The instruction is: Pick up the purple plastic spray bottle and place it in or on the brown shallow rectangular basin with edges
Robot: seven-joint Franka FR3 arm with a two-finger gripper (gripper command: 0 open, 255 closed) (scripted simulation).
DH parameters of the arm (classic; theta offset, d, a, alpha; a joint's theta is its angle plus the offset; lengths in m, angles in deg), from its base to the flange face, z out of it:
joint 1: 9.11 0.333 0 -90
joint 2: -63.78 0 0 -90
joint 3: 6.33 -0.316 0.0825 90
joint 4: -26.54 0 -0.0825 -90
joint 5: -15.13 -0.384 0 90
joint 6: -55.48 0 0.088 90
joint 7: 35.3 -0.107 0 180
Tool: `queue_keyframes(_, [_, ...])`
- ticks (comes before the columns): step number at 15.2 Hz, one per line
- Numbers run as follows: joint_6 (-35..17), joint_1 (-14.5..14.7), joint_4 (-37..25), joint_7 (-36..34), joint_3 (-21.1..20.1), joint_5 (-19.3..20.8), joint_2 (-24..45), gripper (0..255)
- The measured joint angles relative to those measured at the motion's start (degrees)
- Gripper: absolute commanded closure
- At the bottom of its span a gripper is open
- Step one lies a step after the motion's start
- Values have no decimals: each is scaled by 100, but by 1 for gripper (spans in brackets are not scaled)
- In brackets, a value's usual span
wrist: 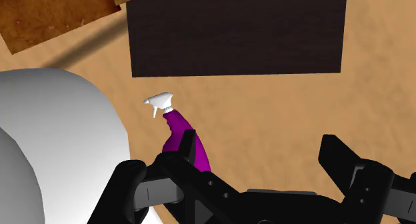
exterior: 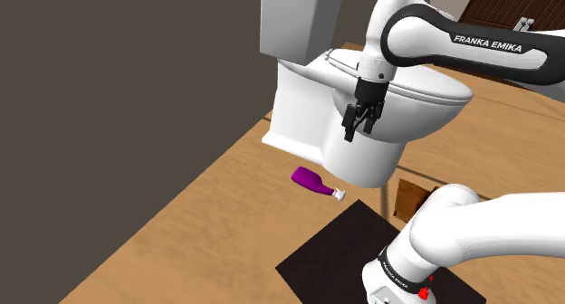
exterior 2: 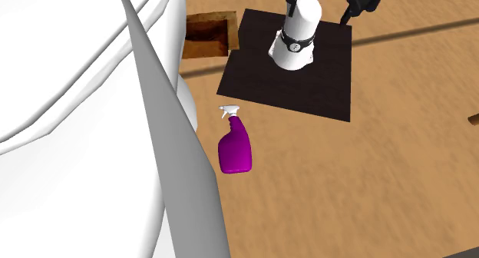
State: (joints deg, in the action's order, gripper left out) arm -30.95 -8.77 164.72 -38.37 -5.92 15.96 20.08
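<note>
Purple plastic spray bottle (exterior: 312, 180) (exterior 2: 236, 147) (wrist: 183, 133) with a white trigger head lies on its side on the wooden floor (exterior 2: 368, 164). It is just beside the white toilet (exterior: 299, 103) and apart from the dark square stand (exterior 2: 322, 80). All-black 2-finger gripper (exterior: 360, 128) (wrist: 257, 156) hangs above it, fingers spread wide, holding nothing. Brown shallow rectangular basin (exterior 2: 207, 18) (wrist: 53, 16) sits by the stand's corner.

One spray bottle (exterior 2: 236, 145), one basin (exterior 2: 206, 38), one toilet (exterior: 299, 103)
</note>
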Motion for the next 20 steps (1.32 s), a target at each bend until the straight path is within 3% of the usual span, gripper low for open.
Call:
queue_keyframes(2, [-99,2,97,59,28,29,-15,0])
queue_keyframes(7, [-1028,-25,1037,651,352,354,-236,0])
queue_keyframes(13, [-2455,-118,2026,1401,839,820,-88,0])
queue_keyframes(20, [-4527,-199,2714,2201,1464,1339,950,0])
